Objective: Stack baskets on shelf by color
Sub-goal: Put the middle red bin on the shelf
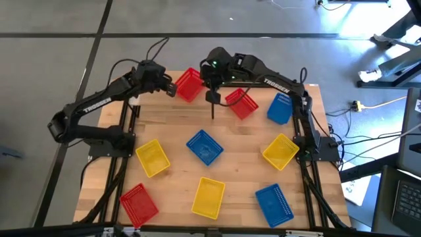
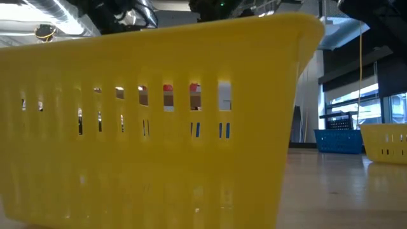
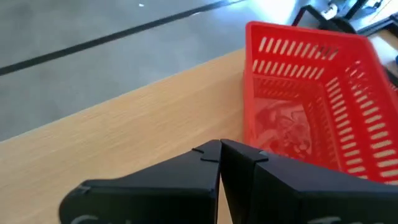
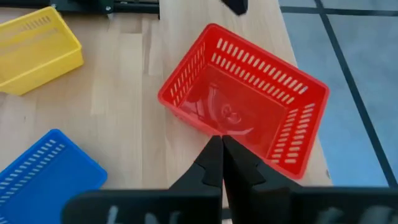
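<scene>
**Nine baskets lying across the table, both arms hanging at the far edge**

Along the near edge, a red basket (image 1: 139, 203) is sitting at the left, a yellow basket (image 1: 208, 197) in the middle and a blue basket (image 1: 273, 203) at the right. That middle yellow one is filling nearly all of the low view, just in front of the camera.

Farther in, a second yellow basket (image 1: 152, 157) is lying left, a blue basket (image 1: 204, 146) centre and a third yellow basket (image 1: 280, 151) right.

Toward the far edge, a red basket (image 1: 241, 103) is resting right of centre, with a blue basket (image 1: 280, 107) just beside it on the right. Another red basket (image 1: 189, 84) is sitting at the far edge, left of centre.

The left gripper (image 1: 168, 87) is hovering just left of that far red basket, its fingers (image 3: 214, 163) pressed together on nothing. The right gripper (image 1: 212, 99) is hanging between the two far red baskets, its fingers (image 4: 217, 163) also closed together and empty.

The shelf is not clearly showing in any view.
</scene>
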Controlling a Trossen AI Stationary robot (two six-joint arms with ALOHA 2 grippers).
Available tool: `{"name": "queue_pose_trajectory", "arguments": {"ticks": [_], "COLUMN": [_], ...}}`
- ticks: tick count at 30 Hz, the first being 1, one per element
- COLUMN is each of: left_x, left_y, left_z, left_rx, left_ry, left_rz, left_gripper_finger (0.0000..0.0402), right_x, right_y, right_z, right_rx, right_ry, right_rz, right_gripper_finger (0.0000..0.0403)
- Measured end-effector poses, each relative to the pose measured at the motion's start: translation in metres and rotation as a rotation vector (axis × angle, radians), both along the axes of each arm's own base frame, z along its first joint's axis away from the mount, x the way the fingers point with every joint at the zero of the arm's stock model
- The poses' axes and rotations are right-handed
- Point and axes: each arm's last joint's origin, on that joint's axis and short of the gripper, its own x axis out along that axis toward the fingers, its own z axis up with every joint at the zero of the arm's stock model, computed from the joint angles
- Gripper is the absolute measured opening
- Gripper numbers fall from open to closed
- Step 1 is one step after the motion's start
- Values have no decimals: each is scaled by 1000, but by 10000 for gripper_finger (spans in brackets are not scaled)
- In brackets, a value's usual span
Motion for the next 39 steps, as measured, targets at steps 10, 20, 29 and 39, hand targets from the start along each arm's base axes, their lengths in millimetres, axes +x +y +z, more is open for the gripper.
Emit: {"name": "queue_pose_trajectory", "arguments": {"ticks": [10, 20, 29, 39], "left_x": [12, 24, 37, 23], "left_y": [15, 8, 4, -14], "left_z": [-21, -15, -15, 8], "left_rx": [-162, -167, -152, -52], "left_ry": [-43, -141, -179, -197], "left_rz": [-132, -175, -215, -365], "left_gripper_finger": [0, 0, 0, 0], "right_x": [-8, -12, -12, -25], "right_y": [6, 8, 8, 16], "right_z": [12, 16, 16, 33], "right_rx": [-20, -21, -21, -99], "right_ry": [-10, -11, -9, -5], "right_rz": [22, 23, 24, -33], "right_gripper_finger": [0, 0, 0, 0]}}
